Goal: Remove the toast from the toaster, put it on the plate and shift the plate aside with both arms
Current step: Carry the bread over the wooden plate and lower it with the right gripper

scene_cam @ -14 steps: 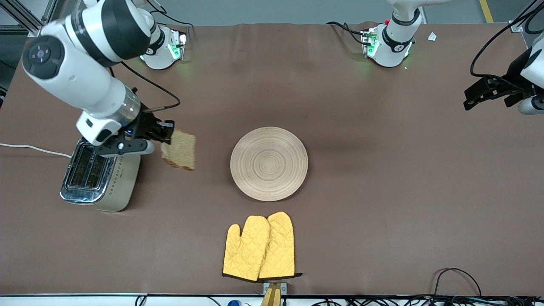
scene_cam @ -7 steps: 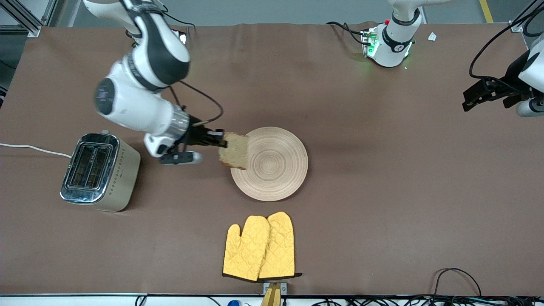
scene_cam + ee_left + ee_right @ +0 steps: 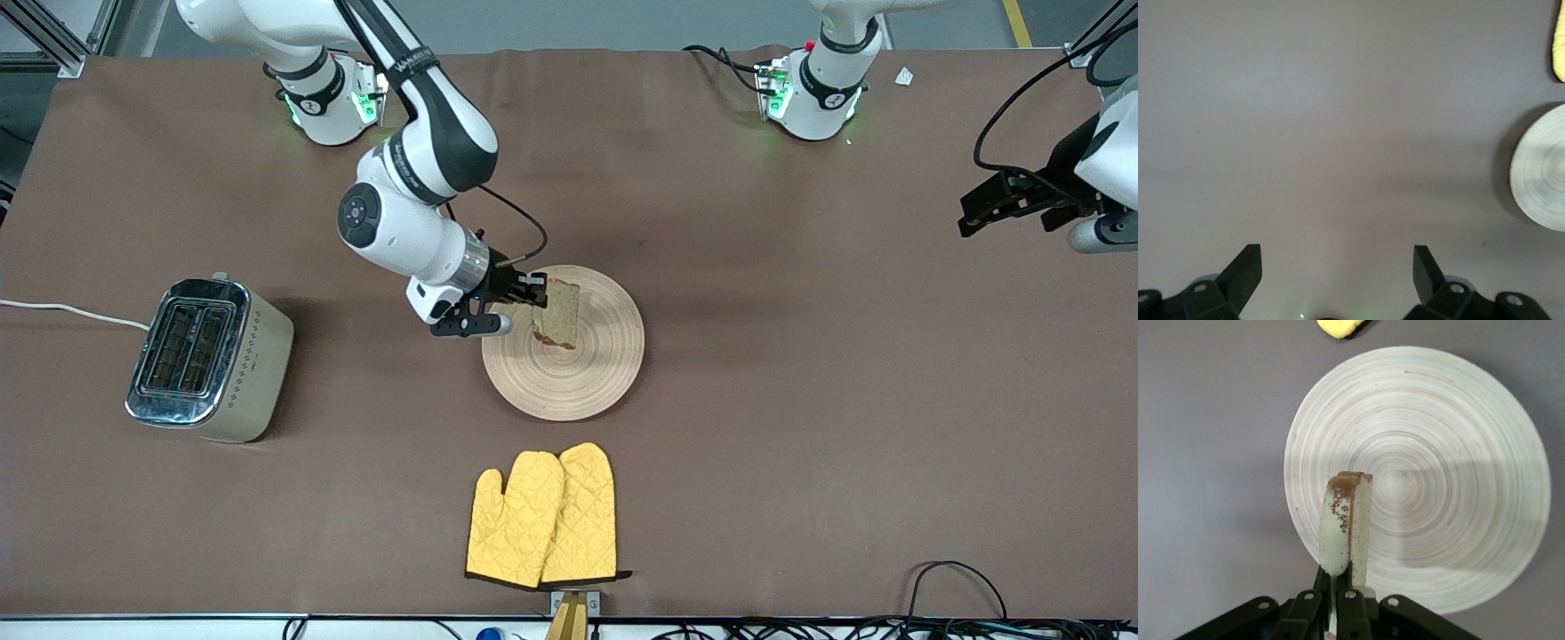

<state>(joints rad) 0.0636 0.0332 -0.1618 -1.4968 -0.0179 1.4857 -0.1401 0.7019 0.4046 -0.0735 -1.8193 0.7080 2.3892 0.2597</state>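
Note:
My right gripper (image 3: 536,294) is shut on the toast (image 3: 559,313), a speckled light-brown slice held on edge over the plate (image 3: 597,373), a round pale wooden plate with ring grooves in the table's middle. In the right wrist view the toast (image 3: 1347,520) stands edge-on between the fingers above the plate (image 3: 1451,453). My left gripper (image 3: 978,206) is open and empty, in the air over the table edge at the left arm's end. In the left wrist view its fingertips (image 3: 1245,267) stand wide apart over bare table, and the plate's rim (image 3: 1541,170) shows at the side.
A chrome two-slot toaster (image 3: 209,360) stands toward the right arm's end, with a white cord. A pair of yellow oven mitts (image 3: 544,516) lies nearer the front camera than the plate. Cables run along the front edge.
My right arm carried the toast from beside the toaster to over the plate, and the slice now hangs more edge-on. The left arm has barely moved.

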